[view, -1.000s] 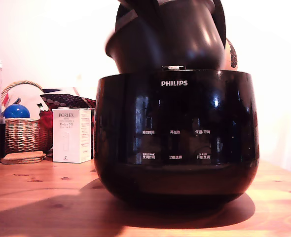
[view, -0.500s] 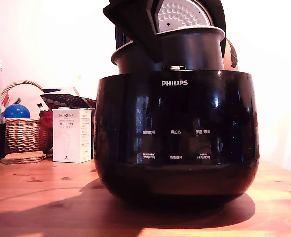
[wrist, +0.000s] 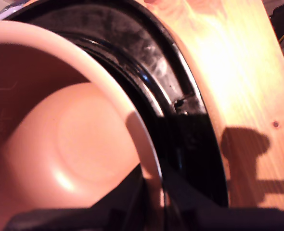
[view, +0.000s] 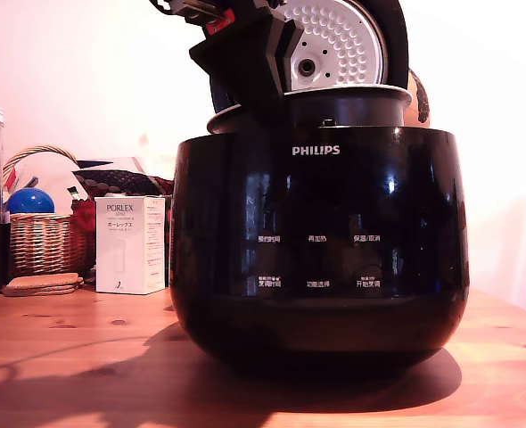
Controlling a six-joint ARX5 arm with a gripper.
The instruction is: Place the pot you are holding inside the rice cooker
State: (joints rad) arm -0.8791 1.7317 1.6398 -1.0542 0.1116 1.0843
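Item: pot [view: 348, 105], dark metal with a flared rim, mostly sunk in the open Philips rice cooker [view: 321, 259], only its top band above the body, lid [view: 330, 40] raised behind. Gripper [view: 245, 76] clamps the pot rim, one finger on each side of the wall. Handling: lower straight and level until the rim seats evenly, then release.

Gripper [view: 245, 67]: matte black, blocky, angular housing with flat faces and sharp edges. Small red patch up top, silvery metal hardware beside it. Wrist view: dark blurred finger [wrist: 127, 202] shapes.
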